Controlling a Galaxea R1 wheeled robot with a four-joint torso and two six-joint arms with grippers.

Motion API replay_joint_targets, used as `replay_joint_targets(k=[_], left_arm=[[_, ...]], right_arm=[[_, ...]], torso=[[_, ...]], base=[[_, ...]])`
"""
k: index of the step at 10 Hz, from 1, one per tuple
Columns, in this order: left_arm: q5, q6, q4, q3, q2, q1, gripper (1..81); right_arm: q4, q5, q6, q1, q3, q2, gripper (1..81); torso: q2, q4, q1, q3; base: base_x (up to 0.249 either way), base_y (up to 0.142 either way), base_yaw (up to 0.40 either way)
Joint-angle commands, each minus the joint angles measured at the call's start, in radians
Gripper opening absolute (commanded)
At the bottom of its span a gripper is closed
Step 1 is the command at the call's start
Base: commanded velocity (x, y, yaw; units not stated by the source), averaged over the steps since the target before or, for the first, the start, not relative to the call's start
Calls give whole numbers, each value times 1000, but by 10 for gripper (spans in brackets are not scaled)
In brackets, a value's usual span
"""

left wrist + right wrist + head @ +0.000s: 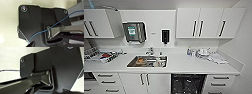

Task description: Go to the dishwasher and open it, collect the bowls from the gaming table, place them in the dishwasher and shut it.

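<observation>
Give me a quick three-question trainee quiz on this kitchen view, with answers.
1. True or false: the dishwasher shows a dark front.
2. What sits in the counter left of the dishwasher? A) stove B) sink C) kettle
3. Fill in: the black dispenser hangs on the wall between the steel dispenser and the upper ____.

Key: 1 true. 2 B, the sink. 3 cabinets.

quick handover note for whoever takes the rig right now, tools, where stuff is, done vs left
Tools: open or shut cannot be told from either wrist view.
Dishwasher: under the counter, right of the sink; dark front, so it looks still closed.
Bowls and gaming table: not in sight here.
Done: nothing yet.
Left: open the dishwasher, collect the bowls, load them, close it.
</observation>
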State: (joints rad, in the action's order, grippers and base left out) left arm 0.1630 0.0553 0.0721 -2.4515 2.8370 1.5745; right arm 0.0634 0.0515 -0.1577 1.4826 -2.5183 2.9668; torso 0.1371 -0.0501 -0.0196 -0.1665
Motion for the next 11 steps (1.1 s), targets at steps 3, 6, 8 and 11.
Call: replay_joint_targets(k=[3,6,8,11], left_arm=[[-54,-3,12,3,-8,-35,811],[-56,-2,3,3,-4,-35,811],[-57,-2,2,3,0,-37,811],[-59,1,-2,-38,21,-37,811]], right_arm=[[10,59,3,-49,7,5,811],[9,57,0,-49,3,5,811],[-1,45,-3,-49,-25,11,811],[9,48,-2,-32,-65,30,811]], torso=[[-22,0,7,41],[-31,0,11,68],[-31,0,12,66],[-31,0,12,66]], base=[[0,0,0],[0,0,0],[0,0,0],[0,0,0]])
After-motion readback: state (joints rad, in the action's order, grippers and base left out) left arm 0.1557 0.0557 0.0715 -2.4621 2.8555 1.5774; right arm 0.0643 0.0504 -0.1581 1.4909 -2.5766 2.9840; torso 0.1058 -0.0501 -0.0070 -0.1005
